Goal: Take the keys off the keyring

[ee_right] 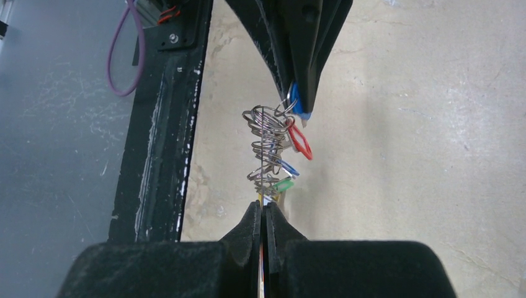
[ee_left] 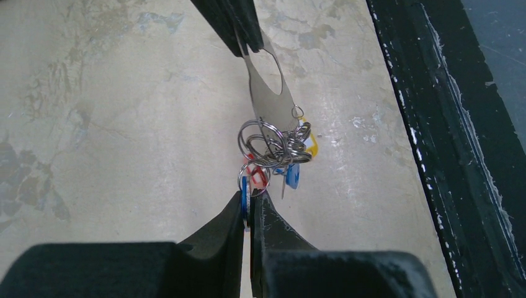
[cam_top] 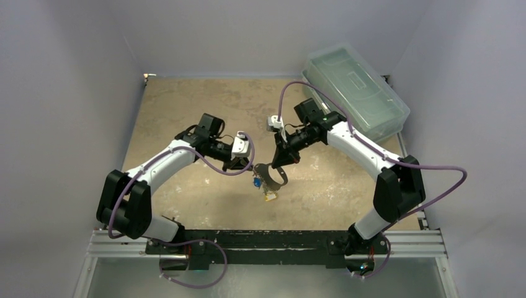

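Overhead only: the left gripper (cam_top: 249, 169) and the right gripper (cam_top: 276, 164) meet tip to tip mid-table. A clear lidded plastic box (cam_top: 355, 92) sits well behind the right fingers.
Left wrist only: the pale silver, flat, arched metal keyring (ee_left: 274, 107) shows broadside with its oval opening plain.
Right wrist only: the keyring shows edge-on as a thin line, with a green tag (ee_right: 284, 185) just beyond the fingertips.
Left fingers: a narrow gap, pinching a blue-tagged key (ee_right: 296, 102).
Right fingers: pressed together on the keyring's edge.
Keys: the bunch of small silvery keys (ee_left: 273, 146), with wire rings and coloured tags, hangs on the keyring between both fingertip pairs.
Edges: a black metal rail (ee_left: 446, 124) lies right of the left fingers and left of the right fingers.
Room: the sandy mottled table top (ee_left: 124, 124) spreads on each gripper's other side.
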